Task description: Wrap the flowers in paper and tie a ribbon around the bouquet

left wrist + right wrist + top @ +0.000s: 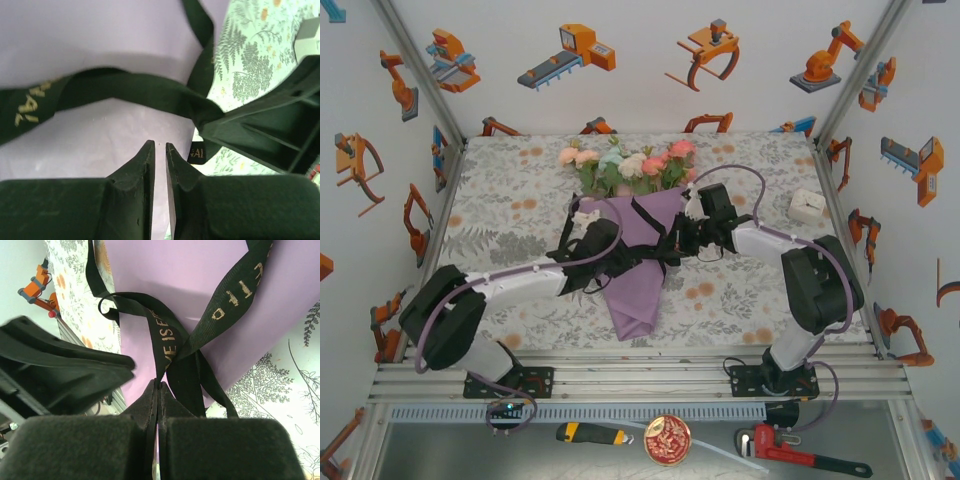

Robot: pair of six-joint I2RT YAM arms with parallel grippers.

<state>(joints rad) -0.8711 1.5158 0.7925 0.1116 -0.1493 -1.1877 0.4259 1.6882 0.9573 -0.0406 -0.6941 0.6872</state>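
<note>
1. The bouquet (636, 262) lies mid-table on the tablecloth (510, 215). The flowers (630, 165) point away from me and the tip of the paper (635, 305) cone points toward the arm bases. I judge it is laid flat so that both arms can reach across its waist.
2. The ribbon (167, 340) bands the cone at that waist, and its strands cross one another just ahead of my right gripper (157, 386). That gripper's fingers are pressed together on a strand. I read this as holding tension so the crossing does not go slack.
3. My left gripper (159, 147) sits over the purple paper just below the band. Its jaws are a narrow slit apart with nothing between them. I think it is lined up to take another strand, but I cannot tell whether it touches the paper.
4. The top view gives me the layout, with both arms meeting over the cone, but the ribbon there is a dark tangle.
5. The right wrist view resolves the crossing, the gold lettering and the pinch.
6. The left wrist view shows the slit between the left jaws, the ribbon running into the right gripper's tip, and a short loose end hanging just beneath it.
</note>
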